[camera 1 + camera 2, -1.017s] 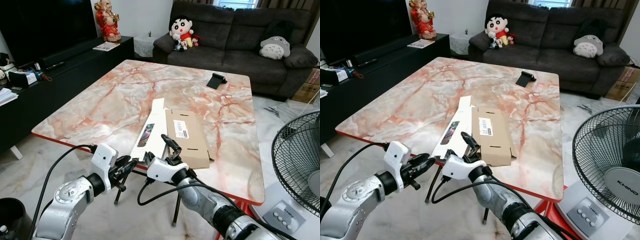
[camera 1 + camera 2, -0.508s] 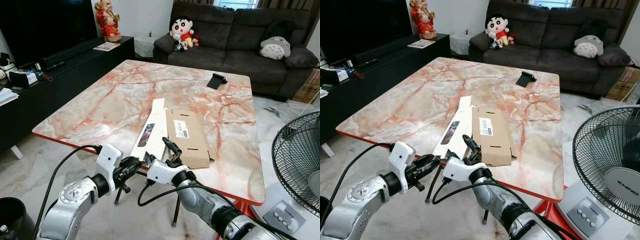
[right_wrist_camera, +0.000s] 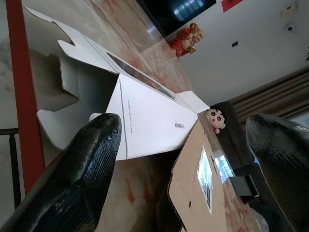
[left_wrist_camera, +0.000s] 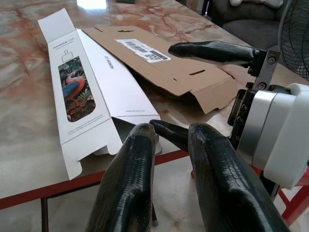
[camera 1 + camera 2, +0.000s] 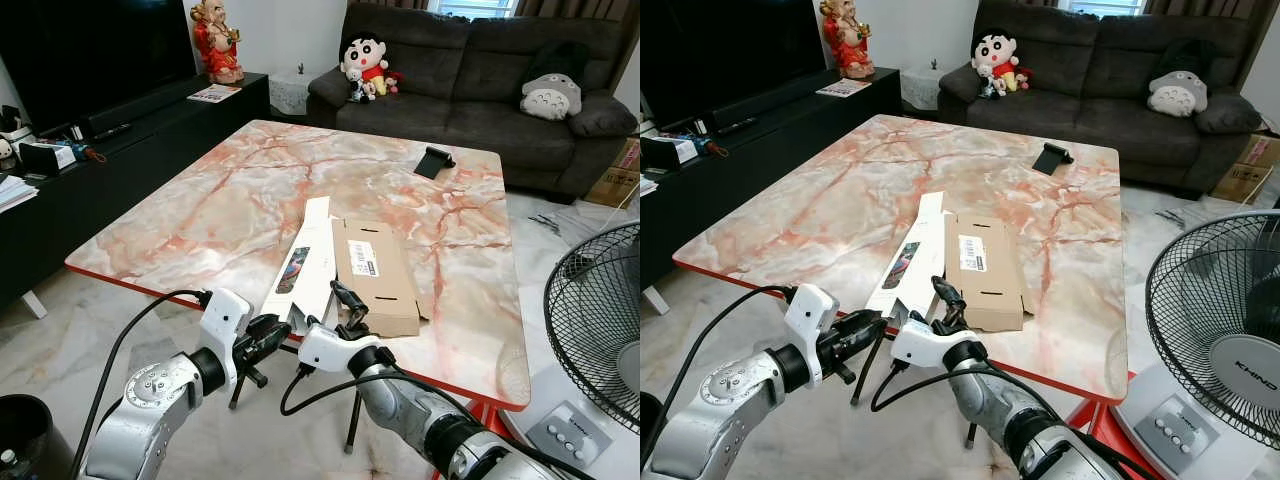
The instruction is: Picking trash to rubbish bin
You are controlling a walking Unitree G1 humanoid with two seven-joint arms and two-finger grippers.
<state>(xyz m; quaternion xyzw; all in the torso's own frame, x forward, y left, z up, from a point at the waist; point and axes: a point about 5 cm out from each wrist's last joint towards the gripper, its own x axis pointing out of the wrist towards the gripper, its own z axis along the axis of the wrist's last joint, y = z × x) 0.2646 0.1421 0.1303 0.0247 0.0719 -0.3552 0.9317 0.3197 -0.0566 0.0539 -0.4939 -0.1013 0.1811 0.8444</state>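
right claw (image 5: pixel 338 312) is set at the near edge of the table (image 5: pixel 200 215), fingers spread wide, nothing gripped. in the right wrist view one finger (image 3: pixel 79 179) sits low by the red table rim and the other (image 3: pixel 285 159) above the cardboard, so the near end of the trash lies between them.

left claw (image 5: pixel 268 335) is held above table height, in front of the same edge, beside the right claw; its fingers (image 4: pixel 130 179) are parted narrowly and hold nothing.

task items, taken relative to the table's near edge:
- white open, hollow box (image 5: pixel 305 265), printed with a bird picture; long axis runs from the near edge away toward the sofa (image 5: pixel 470 80), slightly angled. its near flaps end just short of the edge.
- brown cardboard sleeve (image 5: pixel 375 272), lying just beside the white box on the robot's right, touching or overlapping it, long axis roughly parallel.

judgement: both pieces point end-on at the claws, so a grasp would take a short end, not a long side. the right claw is nearer and already straddles that end; the white box's near flap looks like the easiest purchase. no bin can be identified with certainty.
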